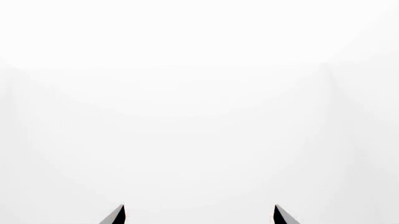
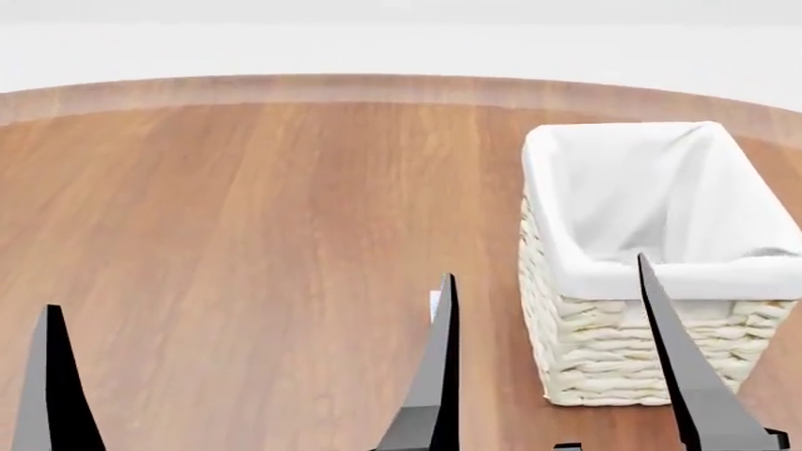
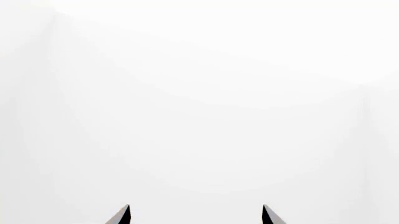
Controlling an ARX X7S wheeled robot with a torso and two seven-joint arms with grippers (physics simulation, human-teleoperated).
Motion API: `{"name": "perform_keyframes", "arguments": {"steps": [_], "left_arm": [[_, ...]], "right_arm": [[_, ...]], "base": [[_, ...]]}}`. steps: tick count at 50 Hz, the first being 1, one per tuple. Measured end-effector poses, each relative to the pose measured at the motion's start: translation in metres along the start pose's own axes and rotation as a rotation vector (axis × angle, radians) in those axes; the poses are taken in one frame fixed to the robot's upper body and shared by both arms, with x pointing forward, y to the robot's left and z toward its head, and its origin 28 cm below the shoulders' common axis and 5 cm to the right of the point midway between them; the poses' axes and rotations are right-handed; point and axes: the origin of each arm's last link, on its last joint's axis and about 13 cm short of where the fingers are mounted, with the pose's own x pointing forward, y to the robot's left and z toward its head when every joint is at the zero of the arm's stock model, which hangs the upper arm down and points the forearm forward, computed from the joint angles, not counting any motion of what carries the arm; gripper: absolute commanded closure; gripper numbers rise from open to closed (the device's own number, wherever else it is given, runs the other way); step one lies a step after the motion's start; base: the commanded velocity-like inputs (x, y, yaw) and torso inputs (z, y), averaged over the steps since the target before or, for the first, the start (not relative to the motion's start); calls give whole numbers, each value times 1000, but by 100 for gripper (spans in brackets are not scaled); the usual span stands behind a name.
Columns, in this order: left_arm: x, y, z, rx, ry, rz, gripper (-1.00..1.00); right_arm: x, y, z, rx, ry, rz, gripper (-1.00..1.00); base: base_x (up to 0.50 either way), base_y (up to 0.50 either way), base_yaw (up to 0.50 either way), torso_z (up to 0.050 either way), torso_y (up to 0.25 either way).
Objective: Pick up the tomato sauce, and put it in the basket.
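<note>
Search step, nothing grasped yet. Right tool [image 2: 546,357] standing released, fingers spread, empty, before basket [image 2: 602,362] near tabletop [image 2: 251,216] right edge. Left tool [image 1: 199,214] also gaping, empty. Tomato sauce not showing in any view. Next: probably locating can, then reaching.

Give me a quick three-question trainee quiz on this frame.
1. True or false: the sauce shows in the head view.
2. Where on the table is the basket in the head view? A) left side B) right side C) dead centre
3. Fill in: the left tool and right tool are both ____, with nothing held.

Key: 1 false; 2 B; 3 open.
</note>
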Motion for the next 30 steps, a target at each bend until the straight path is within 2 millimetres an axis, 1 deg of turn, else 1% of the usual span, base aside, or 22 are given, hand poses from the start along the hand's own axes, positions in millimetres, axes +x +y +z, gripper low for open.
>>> {"name": "perform_keyframes", "arguments": {"steps": [8, 20, 30], "left_arm": [[0, 0, -1, 1, 4, -1, -100], [-1, 0, -1, 3, 4, -3, -100], [-1, 0, -2, 2, 6, -3, -100]], "right_arm": [[0, 0, 0, -1, -1, 0, -100], [-1, 0, -1, -5, 1, -2, -100], [-6, 3, -8, -6, 33, 8, -100]], "base": [[261, 0, 0, 0, 1], [0, 0, 0, 0, 0], [0, 0, 0, 0, 0]]}}
